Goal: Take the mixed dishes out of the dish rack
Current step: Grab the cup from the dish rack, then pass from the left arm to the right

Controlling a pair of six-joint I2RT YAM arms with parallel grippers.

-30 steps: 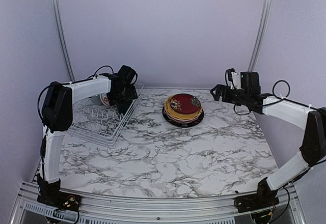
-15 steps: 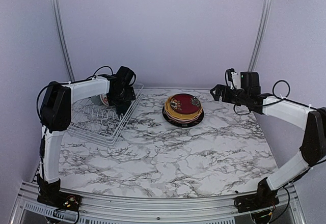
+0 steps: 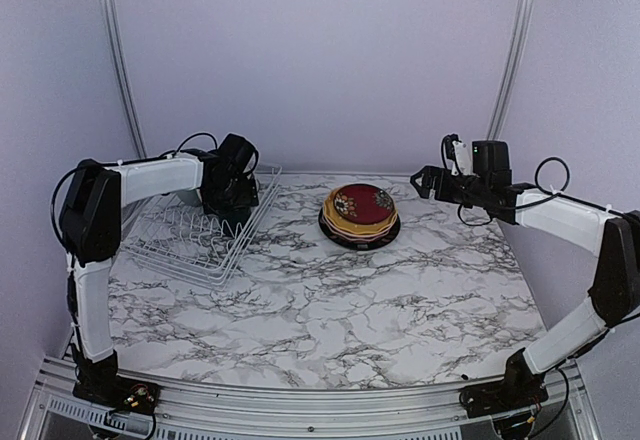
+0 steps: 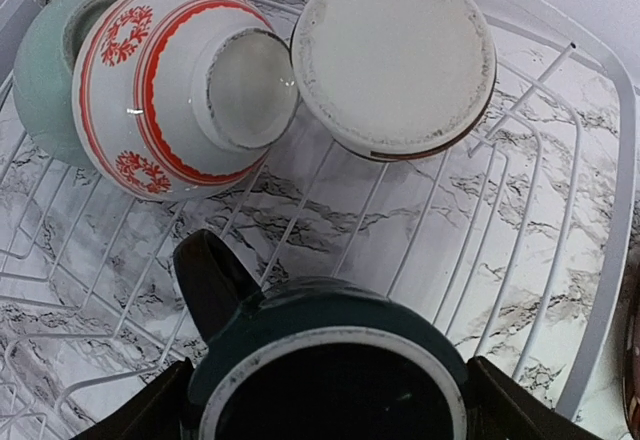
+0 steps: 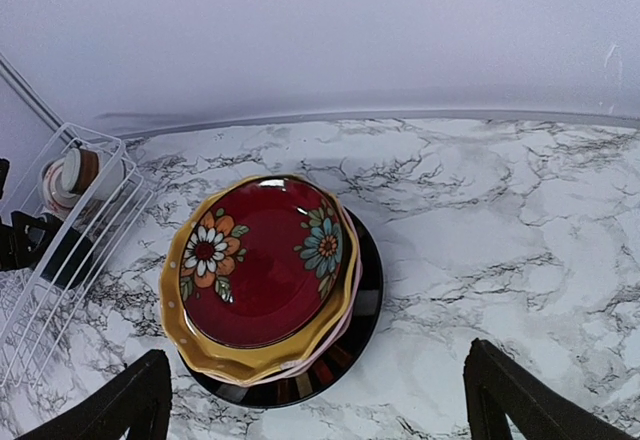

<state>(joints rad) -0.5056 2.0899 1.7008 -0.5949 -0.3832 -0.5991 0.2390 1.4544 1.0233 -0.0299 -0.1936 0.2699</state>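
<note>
The left claw [image 4: 328,405] is held inside the dish rack [image 4: 600,210] and closed around the dark teal mug [image 4: 340,310], its fingers [image 4: 140,420] laid against both sides; a red-patterned bowl [image 4: 160,90], a pale green bowl [image 4: 40,70] and an upturned pale cup [image 4: 395,55] are seen beyond it in the rack; the right claw [image 5: 318,405] is held spread to the right of the stacked plates [image 5: 260,260], which are set on the counter [image 3: 350,310], beside the rack.

Four plates [image 5: 262,260], two bowls [image 4: 170,80], one cup, one mug [image 4: 330,360]
</note>
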